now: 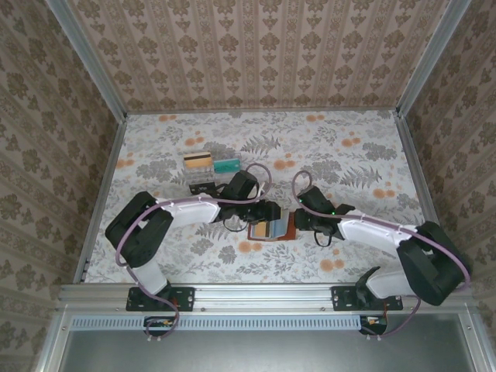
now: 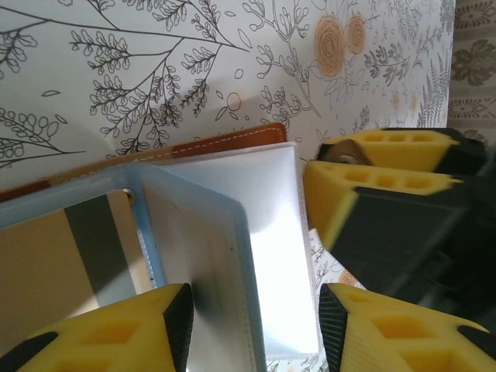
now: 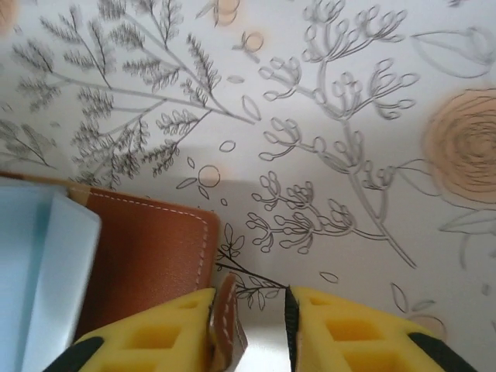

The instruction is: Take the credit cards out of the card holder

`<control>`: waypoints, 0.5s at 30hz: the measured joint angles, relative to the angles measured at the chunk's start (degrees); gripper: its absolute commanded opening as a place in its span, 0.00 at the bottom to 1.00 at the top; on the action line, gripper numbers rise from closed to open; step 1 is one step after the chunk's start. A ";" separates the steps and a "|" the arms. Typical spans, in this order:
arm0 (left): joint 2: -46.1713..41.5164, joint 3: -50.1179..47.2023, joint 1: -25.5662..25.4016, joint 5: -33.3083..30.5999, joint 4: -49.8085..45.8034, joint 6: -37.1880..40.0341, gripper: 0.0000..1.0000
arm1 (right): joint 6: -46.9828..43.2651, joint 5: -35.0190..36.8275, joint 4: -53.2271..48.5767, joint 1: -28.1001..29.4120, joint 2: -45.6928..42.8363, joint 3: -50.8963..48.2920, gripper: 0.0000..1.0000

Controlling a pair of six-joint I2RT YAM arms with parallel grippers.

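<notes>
The brown leather card holder [image 1: 271, 230] lies open on the flowered table between my two grippers. In the left wrist view its blue-grey inner sleeves [image 2: 256, 232] fan upward, and a tan card with a dark stripe [image 2: 70, 256] sits in a sleeve on the left. My left gripper [image 2: 256, 329] is open, its jaws standing either side of a sleeve without pressing it. My right gripper [image 3: 249, 325] is at the holder's right edge [image 3: 147, 248]. Its jaws are slightly apart. A small leather tab [image 3: 226, 322] leans on the left finger, with a gap to the right one.
Three loose cards lie behind the left arm: a tan one [image 1: 198, 160], a teal one [image 1: 227, 164] and a dark one [image 1: 203, 187]. The right gripper's yellow fingers [image 2: 372, 182] sit very close to the left gripper. Metal rails edge the table.
</notes>
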 measured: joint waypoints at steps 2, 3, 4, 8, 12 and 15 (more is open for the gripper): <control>0.09 0.00 0.04 0.00 0.02 0.00 0.48 | 0.28 -0.02 -1.05 -0.17 -2.78 0.00 0.43; 0.13 0.00 0.04 0.00 0.02 0.00 0.47 | 0.46 -0.02 -1.57 -0.17 -4.07 0.00 0.43; 0.22 0.00 0.04 0.00 0.02 0.00 0.47 | 0.74 -0.09 -1.99 -0.17 -5.20 -0.02 0.44; 0.42 0.00 0.04 0.00 0.02 0.00 0.47 | 2.71 -2.51 -2.34 -0.22 -8.41 -0.63 0.51; 0.44 0.00 0.04 0.00 0.07 0.00 0.47 | 5.79 -6.80 -0.57 -0.22 -9.01 -2.86 0.52; 0.48 0.00 0.04 0.00 0.07 -0.02 0.47 | 7.41 -8.68 0.61 -0.22 -7.96 -4.44 0.50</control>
